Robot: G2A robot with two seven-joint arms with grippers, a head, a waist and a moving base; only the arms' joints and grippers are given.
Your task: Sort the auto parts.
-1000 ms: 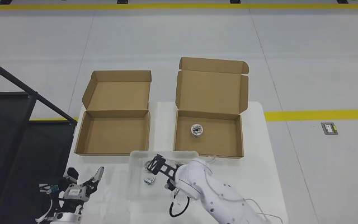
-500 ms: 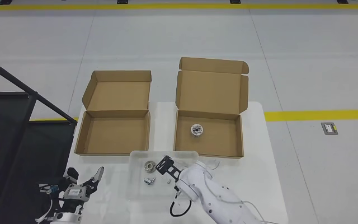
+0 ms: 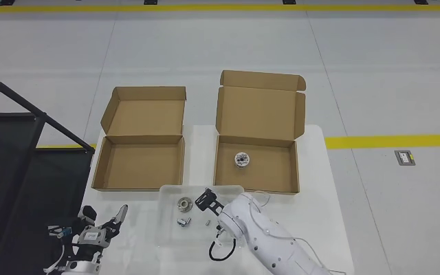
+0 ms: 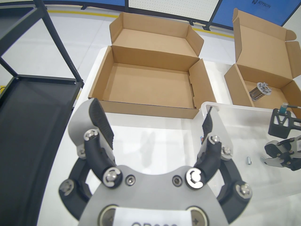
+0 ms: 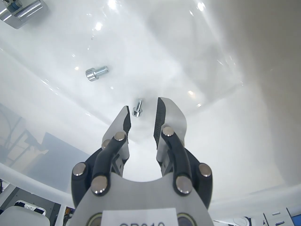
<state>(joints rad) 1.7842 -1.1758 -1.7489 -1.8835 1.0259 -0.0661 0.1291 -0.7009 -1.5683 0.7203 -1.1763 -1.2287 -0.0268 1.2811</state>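
The small bolt (image 5: 138,108) lies loose on the floor of the clear plastic tray (image 3: 167,236), and in my right wrist view it sits in the gap just past the tips of the right gripper (image 5: 143,105). That gripper is partly open with nothing in its grasp; I can't tell whether its tips touch the tray floor. The right arm (image 3: 265,237) bends in from the table's front edge, wrist tilted down into the tray. A second bolt (image 5: 96,72) lies nearby, with a metal block part (image 5: 20,9) farther off. In the top view a round part (image 3: 183,203) rests near the tray's back wall. Behind the tray on the white table (image 3: 320,206) stand two open cardboard boxes: the left box (image 3: 137,167) and the right box (image 3: 275,172), which holds a cylindrical part (image 3: 242,159). My left gripper (image 4: 151,111) hangs wide open with nothing in it, at the table's front left corner beside a black rack (image 3: 41,172).
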